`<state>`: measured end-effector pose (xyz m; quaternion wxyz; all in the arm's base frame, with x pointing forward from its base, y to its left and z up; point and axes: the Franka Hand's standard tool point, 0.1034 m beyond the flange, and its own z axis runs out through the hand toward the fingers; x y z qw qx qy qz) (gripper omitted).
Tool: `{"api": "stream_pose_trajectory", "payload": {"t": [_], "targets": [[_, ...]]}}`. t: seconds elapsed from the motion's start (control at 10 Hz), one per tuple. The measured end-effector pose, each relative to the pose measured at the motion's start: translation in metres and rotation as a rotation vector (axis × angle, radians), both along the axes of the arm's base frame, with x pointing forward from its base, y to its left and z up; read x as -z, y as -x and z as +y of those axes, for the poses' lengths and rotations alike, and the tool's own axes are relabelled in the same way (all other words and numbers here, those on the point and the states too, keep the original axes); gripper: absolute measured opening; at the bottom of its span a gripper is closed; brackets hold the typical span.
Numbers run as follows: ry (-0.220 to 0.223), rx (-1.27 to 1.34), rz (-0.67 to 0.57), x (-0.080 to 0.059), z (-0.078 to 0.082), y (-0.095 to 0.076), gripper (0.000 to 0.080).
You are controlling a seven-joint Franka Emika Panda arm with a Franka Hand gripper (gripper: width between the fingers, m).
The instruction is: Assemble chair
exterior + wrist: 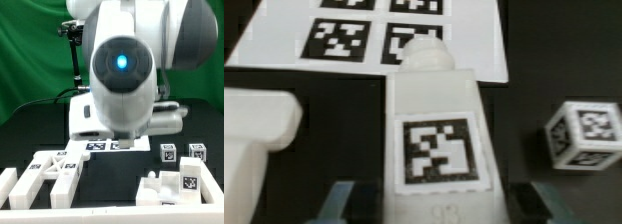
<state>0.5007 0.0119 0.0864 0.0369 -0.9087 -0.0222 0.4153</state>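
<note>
In the wrist view a long white chair part (pixel 438 105) with a square tag on its face runs away from the camera, its rounded far end lying over the marker board (pixel 295 45). My gripper (pixel 439 202) is shut on its near end, one finger (pixel 349 203) pressed to each side. A small tagged white cube (pixel 589 135) lies beside the part, apart from it. A larger white block (pixel 260 135) lies on the other side. In the exterior view the arm's body (pixel 122 80) partly hides the gripper and the held part.
In the exterior view, notched white parts (pixel 50 172) lie at the front on the exterior view's left. A stepped white block (pixel 172 186) sits at the front on the exterior view's right, with two small tagged cubes (pixel 168 153) (pixel 197 152) behind it. The tabletop is black; a green curtain hangs behind.
</note>
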Motion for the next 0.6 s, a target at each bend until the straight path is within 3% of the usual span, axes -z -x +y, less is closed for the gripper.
{"api": "stream_pose_trajectory", "payload": {"t": [0.2, 0.4, 0.5, 0.6], "targets": [[0.014, 0.006, -0.142, 0.012, -0.002, -0.014, 0.0286], [0.014, 0.012, -0.265, 0.007, -0.002, -0.016, 0.0287], [0.001, 0.0, -0.359, -0.001, 0.006, -0.034, 0.0287], [-0.038, -0.01, -0.452, -0.022, 0.016, -0.054, 0.0287]]}}
